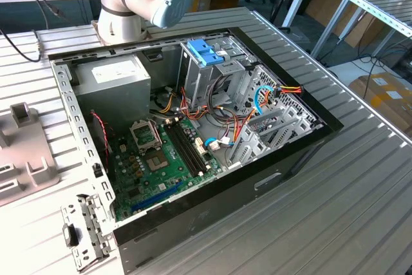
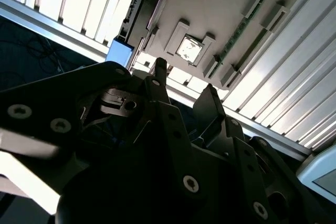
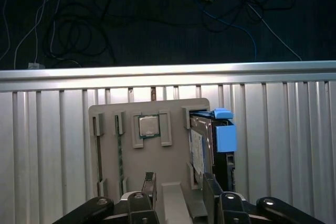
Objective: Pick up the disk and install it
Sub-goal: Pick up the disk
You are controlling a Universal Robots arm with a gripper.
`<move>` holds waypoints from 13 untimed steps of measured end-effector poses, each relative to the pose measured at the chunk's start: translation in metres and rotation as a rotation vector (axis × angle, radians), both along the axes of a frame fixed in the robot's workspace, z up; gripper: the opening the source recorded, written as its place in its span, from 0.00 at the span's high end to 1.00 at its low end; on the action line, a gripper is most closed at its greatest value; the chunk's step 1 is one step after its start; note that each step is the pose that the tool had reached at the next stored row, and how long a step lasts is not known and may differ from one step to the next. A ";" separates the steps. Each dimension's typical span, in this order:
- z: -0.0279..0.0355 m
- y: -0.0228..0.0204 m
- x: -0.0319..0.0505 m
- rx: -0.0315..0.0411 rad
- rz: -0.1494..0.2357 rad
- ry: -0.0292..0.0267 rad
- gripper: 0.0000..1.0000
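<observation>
Grey ribbed table [image 1: 360, 210] in the exterior view, bearing an open computer case [image 1: 193, 133] with a pale blue latch [image 1: 205, 51] atop its drive cage [image 1: 199, 85]. In the first wrist view: the disk [image 3: 220, 137] upright on edge in a grey fixture plate [image 3: 152, 166], beside a chip [image 3: 148, 126]; gripper [image 3: 179, 184] near, not touching it, fingers [image 3: 149, 182] spread apart, holding nothing. In the second wrist view: spread fingers [image 2: 160, 72], probably the disk's blue tab [image 2: 121, 52] beyond.
</observation>
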State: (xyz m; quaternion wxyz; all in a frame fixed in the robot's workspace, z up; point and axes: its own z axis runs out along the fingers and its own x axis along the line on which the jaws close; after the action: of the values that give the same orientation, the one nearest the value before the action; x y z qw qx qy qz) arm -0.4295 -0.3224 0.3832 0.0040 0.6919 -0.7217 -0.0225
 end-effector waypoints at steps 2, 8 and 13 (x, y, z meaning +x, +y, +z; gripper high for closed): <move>-0.0003 0.0005 0.0000 0.0001 0.000 -0.0001 0.52; -0.0012 0.0021 0.0000 0.0002 0.000 -0.0001 0.52; -0.0021 0.0033 0.0000 0.0004 0.000 -0.0001 0.52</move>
State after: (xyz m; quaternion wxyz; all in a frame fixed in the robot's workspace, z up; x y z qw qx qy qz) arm -0.4295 -0.3191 0.3811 0.0038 0.6919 -0.7216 -0.0226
